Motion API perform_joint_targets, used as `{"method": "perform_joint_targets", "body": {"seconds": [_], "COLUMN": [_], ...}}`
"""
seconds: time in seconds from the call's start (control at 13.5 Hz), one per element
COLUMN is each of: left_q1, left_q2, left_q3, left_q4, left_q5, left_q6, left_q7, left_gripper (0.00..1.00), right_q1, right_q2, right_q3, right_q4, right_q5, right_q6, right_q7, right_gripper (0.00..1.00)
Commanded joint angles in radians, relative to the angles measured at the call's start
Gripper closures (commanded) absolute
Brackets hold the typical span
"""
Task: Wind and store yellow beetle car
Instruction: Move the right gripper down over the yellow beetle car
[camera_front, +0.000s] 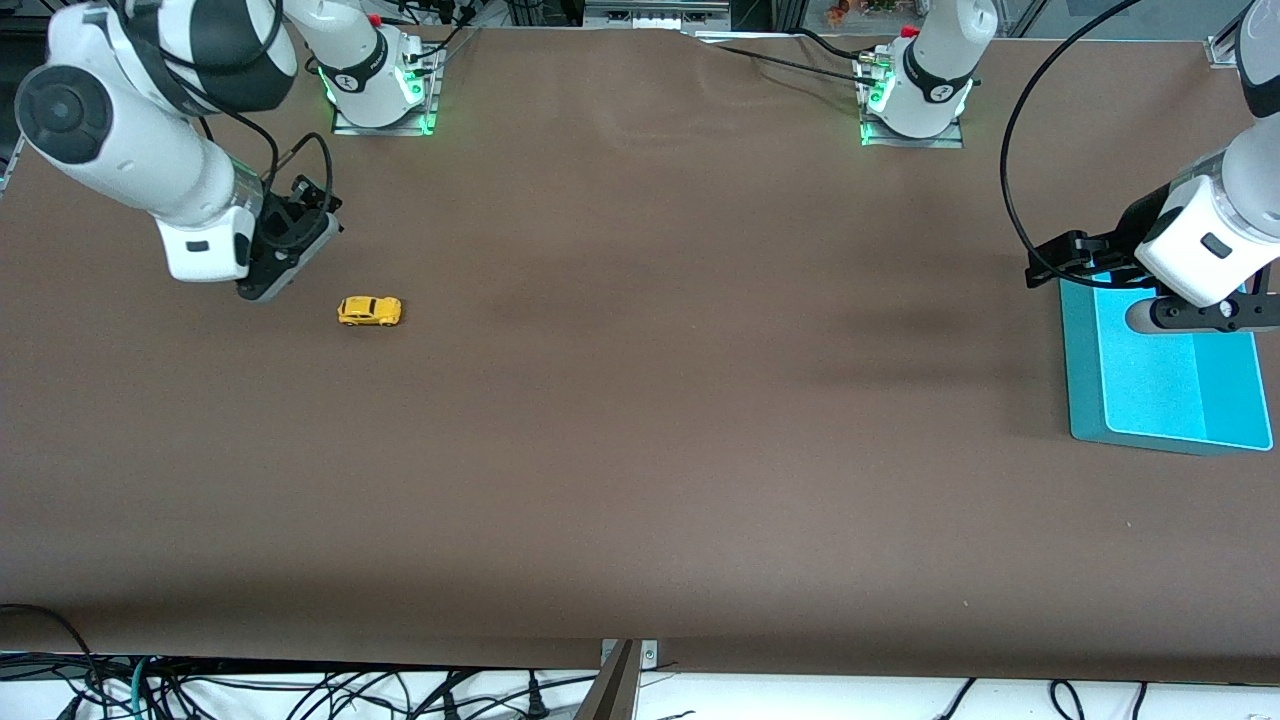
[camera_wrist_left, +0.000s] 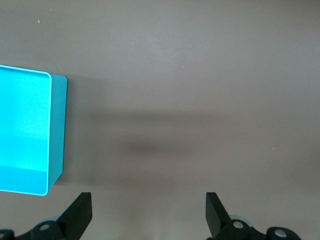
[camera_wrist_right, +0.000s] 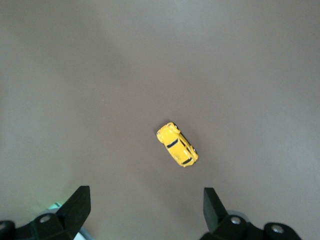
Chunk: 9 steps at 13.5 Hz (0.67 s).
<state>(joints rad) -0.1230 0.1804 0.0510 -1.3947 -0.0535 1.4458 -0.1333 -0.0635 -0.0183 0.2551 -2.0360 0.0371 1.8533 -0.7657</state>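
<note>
Hiding part of the turquoise bin (camera_front: 1165, 400): left gripper (camera_wrist_left: 148, 212), empty.

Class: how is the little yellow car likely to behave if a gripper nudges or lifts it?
The yellow beetle car sits upright on small wheels on the flat table, so a nudge would probably roll it. It looks tiny and rigid, likely light. Its rounded, glossy body might slip between the jaws.

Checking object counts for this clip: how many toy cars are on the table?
1: the yellow beetle car on the table, toward the right arm's end. None seen elsewhere.
</note>
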Motion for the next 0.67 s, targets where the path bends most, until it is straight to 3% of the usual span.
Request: {"method": "perform_joint_targets", "body": {"seconds": [0.0,0.59], "left_q1": [0.005,0.005], "left_q2": [0.013,0.018], "left_q3": [0.000,0.000], "left_q4": [0.045,0.046], "left_q5": [-0.026,-0.028], "left_q6": [-0.012,-0.012], "left_q7": [-0.006,0.001], "left_gripper": [0.00,0.00], "right_q1": [-0.010,-0.071], "right_q2": [0.006,0.132], "right_q3": [0.007,0.006], "right_q4": [-0.111,-0.289], "right_q5": [-0.003,-0.006], "right_q6": [0.145,0.515], "right_q7": [-0.182,-0.587], "right_gripper": [0.00,0.00]}}
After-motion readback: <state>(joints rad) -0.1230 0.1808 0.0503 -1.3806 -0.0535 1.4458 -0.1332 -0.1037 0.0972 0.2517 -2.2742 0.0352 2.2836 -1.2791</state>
